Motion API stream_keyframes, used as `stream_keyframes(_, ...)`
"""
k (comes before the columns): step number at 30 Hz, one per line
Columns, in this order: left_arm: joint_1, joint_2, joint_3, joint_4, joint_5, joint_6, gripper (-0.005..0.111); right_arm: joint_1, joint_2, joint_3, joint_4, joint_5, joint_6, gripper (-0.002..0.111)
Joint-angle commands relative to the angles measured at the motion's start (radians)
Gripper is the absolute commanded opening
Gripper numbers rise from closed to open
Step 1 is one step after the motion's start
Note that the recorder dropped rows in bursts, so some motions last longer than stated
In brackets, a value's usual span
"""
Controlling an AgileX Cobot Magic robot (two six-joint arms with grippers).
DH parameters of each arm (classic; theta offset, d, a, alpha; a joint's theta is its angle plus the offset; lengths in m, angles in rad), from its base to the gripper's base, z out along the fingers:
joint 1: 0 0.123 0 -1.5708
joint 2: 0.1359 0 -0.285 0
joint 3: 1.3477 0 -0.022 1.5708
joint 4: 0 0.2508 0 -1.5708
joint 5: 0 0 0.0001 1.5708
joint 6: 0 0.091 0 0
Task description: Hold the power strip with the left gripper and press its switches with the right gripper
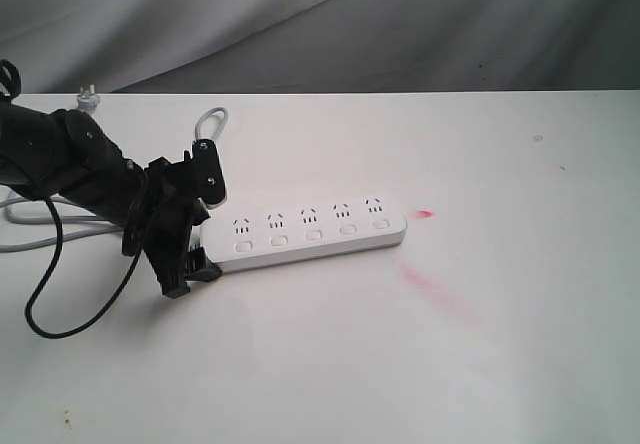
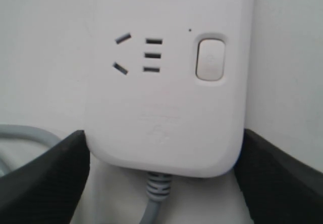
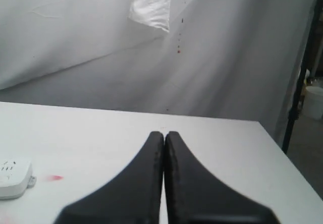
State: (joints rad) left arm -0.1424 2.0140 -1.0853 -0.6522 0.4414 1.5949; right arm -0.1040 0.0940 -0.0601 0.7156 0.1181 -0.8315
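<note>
The white power strip [image 1: 310,232] lies on the table, its five sockets facing up. Each socket has a small white switch [image 1: 313,235] below it. My left gripper [image 1: 210,234] straddles the strip's cord end, a black finger pressed on each long side. In the left wrist view the fingers [image 2: 50,178] touch both edges of the strip [image 2: 166,108] near the last switch [image 2: 210,59]. My right gripper [image 3: 164,134] is shut and empty above the table, far from the strip's end [image 3: 12,176]. It is outside the exterior view.
The grey cord [image 1: 212,116] loops behind the left arm to the plug [image 1: 88,97] at the table's back edge. A loose black cable [image 1: 45,294] hangs onto the table at the left. Red smears [image 1: 430,284] mark the white surface right of the strip.
</note>
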Motion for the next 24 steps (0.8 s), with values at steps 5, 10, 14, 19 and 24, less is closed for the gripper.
stream_keyframes(5,0.002,0.001,-0.002,0.007,-0.024,0.007,0.065,-0.006,-0.004,0.060,-0.530,-0.036,0.629,0.000)
stream_keyframes(10,0.002,0.001,-0.002,0.007,-0.024,0.007,0.065,-0.006,-0.004,0.060,-0.530,0.074,0.629,0.000)
stream_keyframes(14,0.002,0.001,-0.002,0.007,-0.024,0.004,0.065,-0.006,-0.004,0.060,-0.530,0.074,0.629,0.000)
stream_keyframes(19,0.002,0.001,-0.002,0.007,-0.024,0.004,0.065,-0.006,-0.004,0.060,-0.530,0.074,0.629,0.000)
stream_keyframes(24,0.002,0.001,-0.002,0.007,-0.024,0.006,0.065,-0.006,-0.004,0.060,-0.530,0.074,0.629,0.000)
